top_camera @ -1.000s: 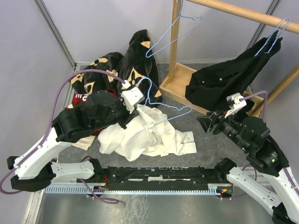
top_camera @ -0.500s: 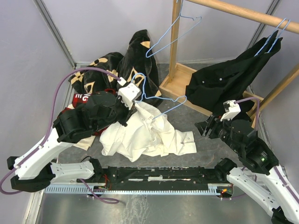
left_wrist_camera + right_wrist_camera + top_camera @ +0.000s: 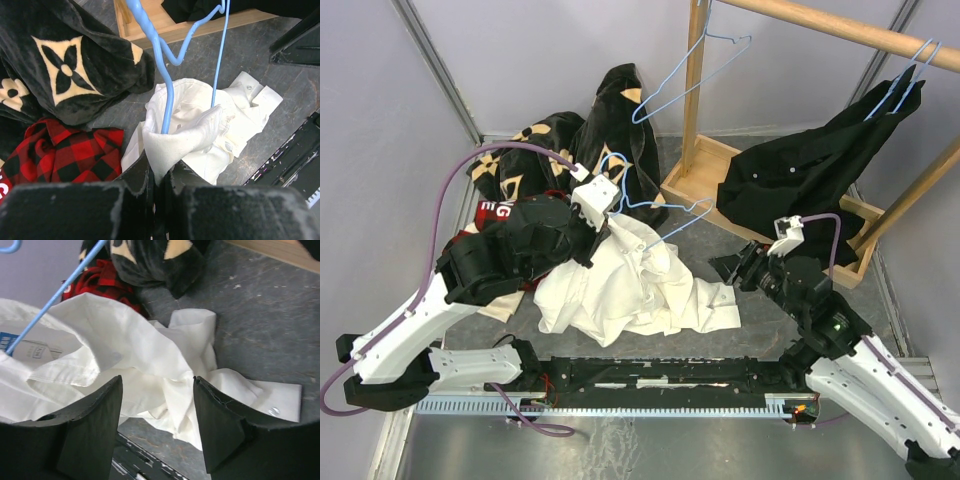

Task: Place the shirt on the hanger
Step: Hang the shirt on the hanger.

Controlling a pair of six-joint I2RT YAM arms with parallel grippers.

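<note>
The left hand (image 3: 156,176) pinches the shirt (image 3: 640,290) around the hanger (image 3: 169,100); the right hand (image 3: 157,383), spread wide, hovers at the shirt's 3 o'clock.

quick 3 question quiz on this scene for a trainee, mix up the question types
1. True or false: the right gripper is shut on the shirt.
2. What is the left gripper shut on, close by the hanger? A) nothing B) the shirt C) the rack
3. Fill in: the plaid shirt lies partly under the ____ flowered garment.

Key: 1 false, it is open above the shirt. 2 B. 3 black.
</note>
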